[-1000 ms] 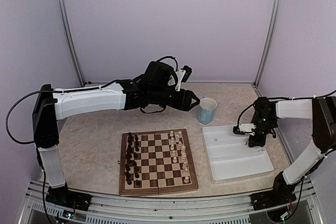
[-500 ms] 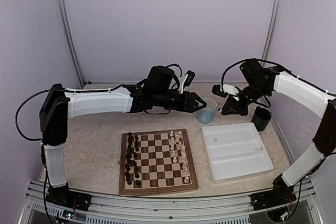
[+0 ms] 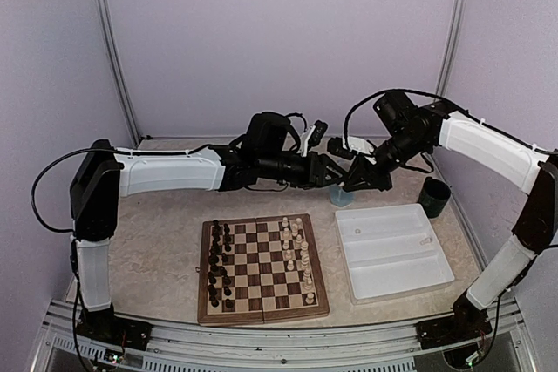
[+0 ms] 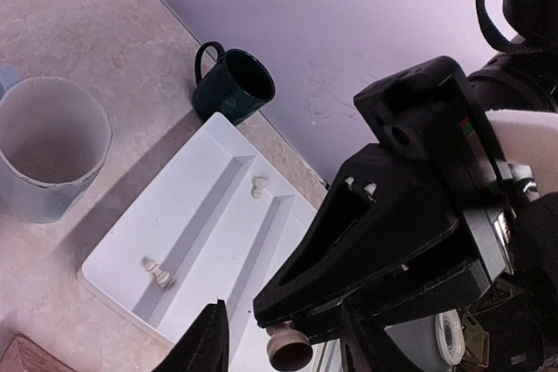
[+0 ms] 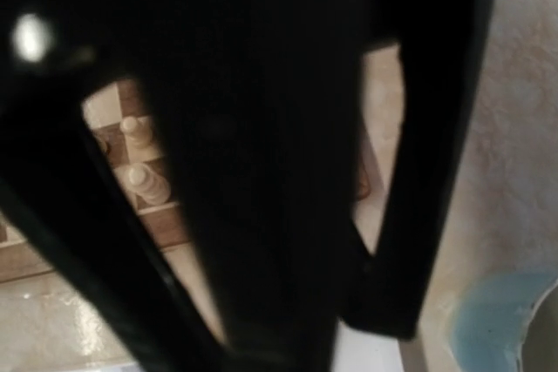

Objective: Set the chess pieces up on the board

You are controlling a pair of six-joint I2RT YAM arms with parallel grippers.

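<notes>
1. Chess pieces [image 3: 296, 254] in cream stand along the right-hand files of the board [image 3: 257, 267], which lies at lower centre of the top view. Dark pieces [image 3: 218, 263] face them along its left, and the cream ranks look gapped. Two more cream specks lie in the white tray [image 3: 392, 267] to the right. Above the board, the left gripper [image 3: 331, 172] and right gripper [image 3: 353, 182] meet tip to tip beside the pale blue cup [image 3: 342, 199]. I judge the step in hand to be a hand-over of one piece between the arms.
2. In the left wrist view, the right gripper fills the right half, matte black and angular. Its jaws seem pressed together on a small cream piece [image 4: 289, 355] with a round turned base, at bottom centre. The left gripper's own fingers [image 4: 207, 346] stand apart on either side of it. The next move calls for closing them squarely on that smooth little piece before the right lets go. The tray behind is glossy, moulded in long troughs. A dark green mug [image 4: 234, 84] sits at upper centre.
3. The right wrist view is mostly blurred black, and no jaw state can be read here. A gap at the left shows cream pieces on tan-and-brown wooden checks.
</notes>
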